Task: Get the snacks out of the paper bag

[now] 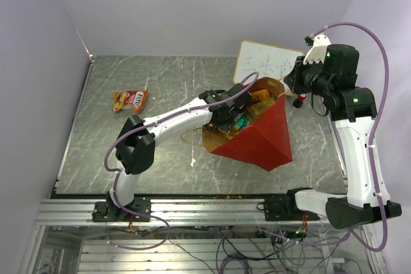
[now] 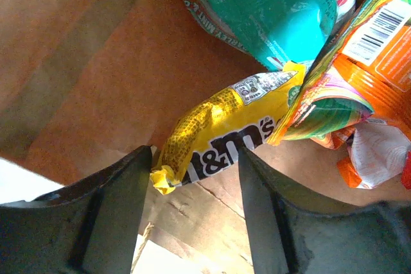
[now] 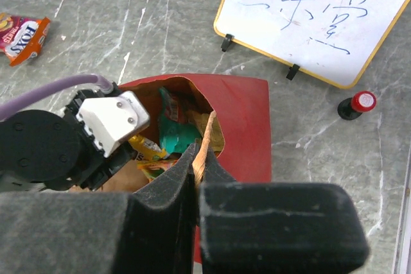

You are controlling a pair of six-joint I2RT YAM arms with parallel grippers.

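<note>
The red paper bag (image 1: 263, 138) lies open on the table with its brown inside showing. My left gripper (image 1: 226, 119) is inside its mouth. In the left wrist view it (image 2: 194, 158) is open, with the end of a yellow M&M's packet (image 2: 218, 133) between its fingertips. A teal packet (image 2: 282, 17) and an orange packet (image 2: 379, 56) lie just beyond. My right gripper (image 1: 290, 85) is shut on the bag's cord handle and holds it up. The right wrist view shows the bag (image 3: 241, 120) and the left gripper (image 3: 96, 133) inside it.
One orange-red snack packet (image 1: 130, 100) lies on the table at the far left. A small whiteboard (image 1: 266, 62) stands behind the bag. A red-capped dark bottle (image 3: 356, 104) stands next to it. Walls close off the table on the left, back and right.
</note>
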